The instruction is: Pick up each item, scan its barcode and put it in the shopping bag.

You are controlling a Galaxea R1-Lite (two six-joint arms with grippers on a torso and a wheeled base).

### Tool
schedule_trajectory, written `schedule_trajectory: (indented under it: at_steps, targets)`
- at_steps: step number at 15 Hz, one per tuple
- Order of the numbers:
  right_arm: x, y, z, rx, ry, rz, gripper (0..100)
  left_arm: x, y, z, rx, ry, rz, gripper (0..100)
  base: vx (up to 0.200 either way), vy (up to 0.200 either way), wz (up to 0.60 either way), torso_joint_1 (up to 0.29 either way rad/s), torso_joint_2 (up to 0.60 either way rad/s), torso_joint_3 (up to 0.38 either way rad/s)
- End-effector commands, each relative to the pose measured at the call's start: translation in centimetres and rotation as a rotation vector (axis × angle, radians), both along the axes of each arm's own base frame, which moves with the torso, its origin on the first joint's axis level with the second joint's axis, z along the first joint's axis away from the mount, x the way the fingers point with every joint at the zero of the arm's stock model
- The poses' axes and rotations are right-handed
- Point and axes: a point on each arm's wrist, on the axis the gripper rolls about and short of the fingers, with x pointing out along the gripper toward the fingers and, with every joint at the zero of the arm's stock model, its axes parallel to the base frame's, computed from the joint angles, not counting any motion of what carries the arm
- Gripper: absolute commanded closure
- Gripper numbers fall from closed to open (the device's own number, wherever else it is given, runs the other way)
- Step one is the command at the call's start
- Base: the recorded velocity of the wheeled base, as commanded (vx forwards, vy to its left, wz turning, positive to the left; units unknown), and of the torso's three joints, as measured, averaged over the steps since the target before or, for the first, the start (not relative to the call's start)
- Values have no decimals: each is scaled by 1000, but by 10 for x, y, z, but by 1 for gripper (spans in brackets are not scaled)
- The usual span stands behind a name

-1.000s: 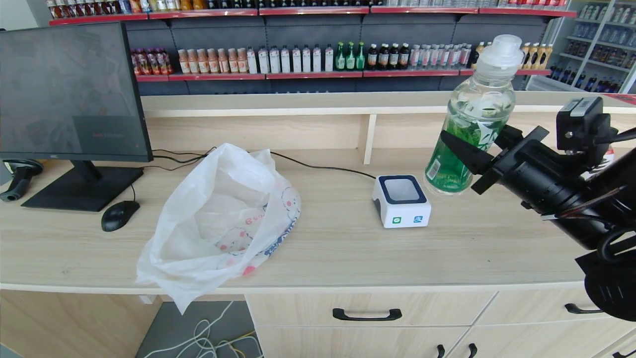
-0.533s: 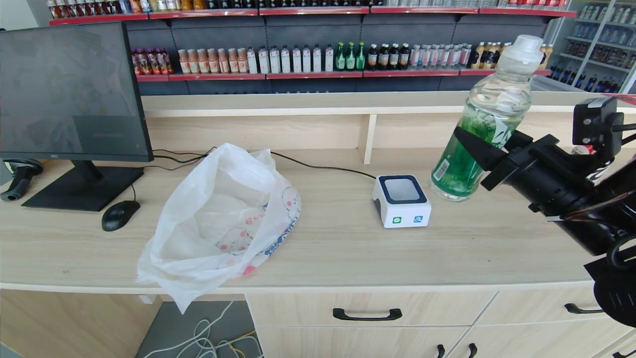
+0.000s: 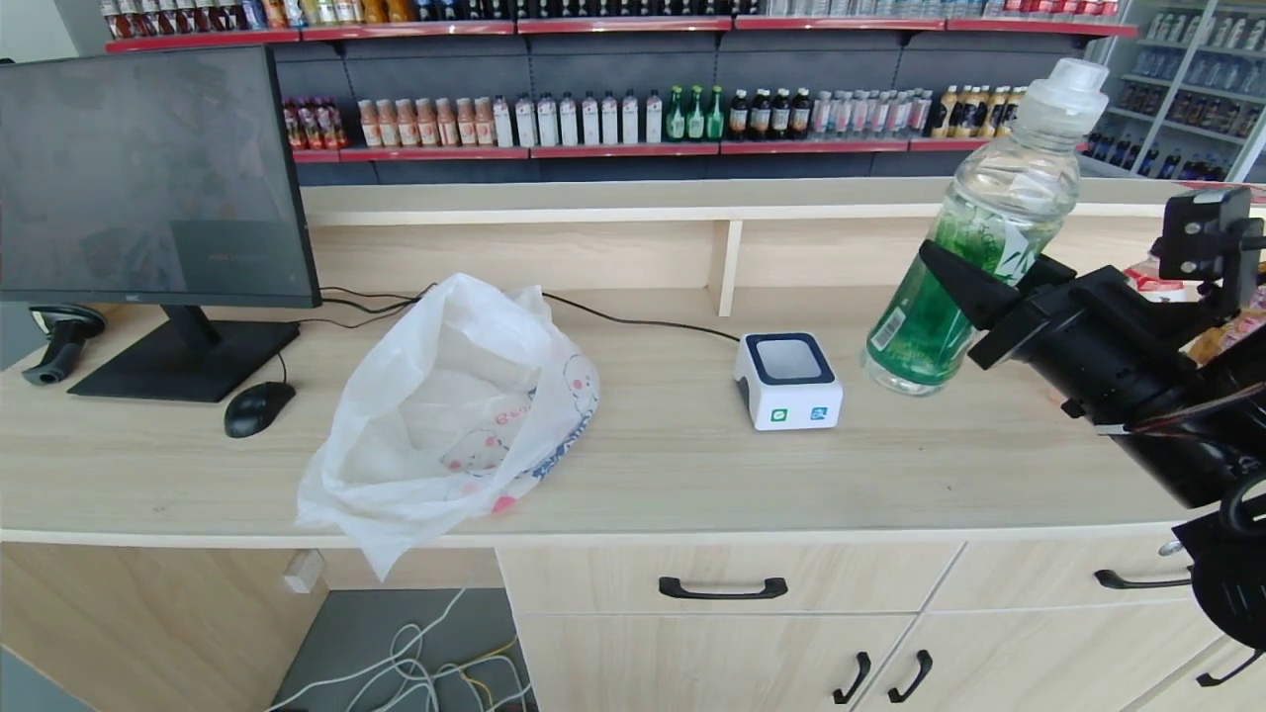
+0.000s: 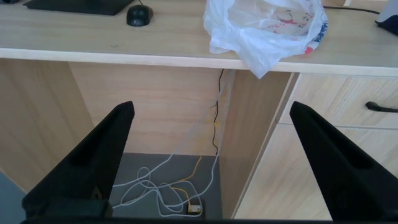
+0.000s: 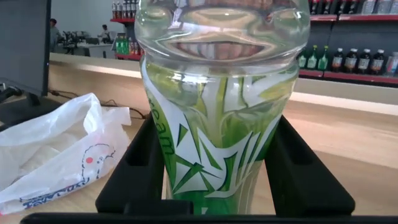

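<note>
Green-labelled clear plastic bottle, pinched mid-body by the fingers of the right gripper, tilts over the wooden counter just beside the white box scanner, likely heavy, slick and slightly squashy, best held at the label, while the left gripper has its fingers spread.

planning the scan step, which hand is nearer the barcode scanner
Right. The right hand holds the green-labelled bottle just beside the barcode scanner, above the counter. The left hand hangs open below the counter's front edge, well away from it.
</note>
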Motion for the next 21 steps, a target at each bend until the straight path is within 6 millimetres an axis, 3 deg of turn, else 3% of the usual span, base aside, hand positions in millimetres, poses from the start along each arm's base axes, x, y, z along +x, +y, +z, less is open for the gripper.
schedule_trajectory:
  at_steps: [1,7,19,21]
  targets:
    - [-3,-1,3,8,-8,4,100,0,0,0,-1,0,0,0,0,0,0,0,0,0]
    - [-16,-3,4,10,-3,7,100,0,0,0,-2,0,0,0,0,0,0,0,0,0]
    - [-4,1,-3,5,18,13,100,0,0,0,-2,0,0,0,0,200,0,2,4,3]
    - [-2,2,-2,6,15,13,100,0,0,0,-1,0,0,0,0,0,0,0,0,0]
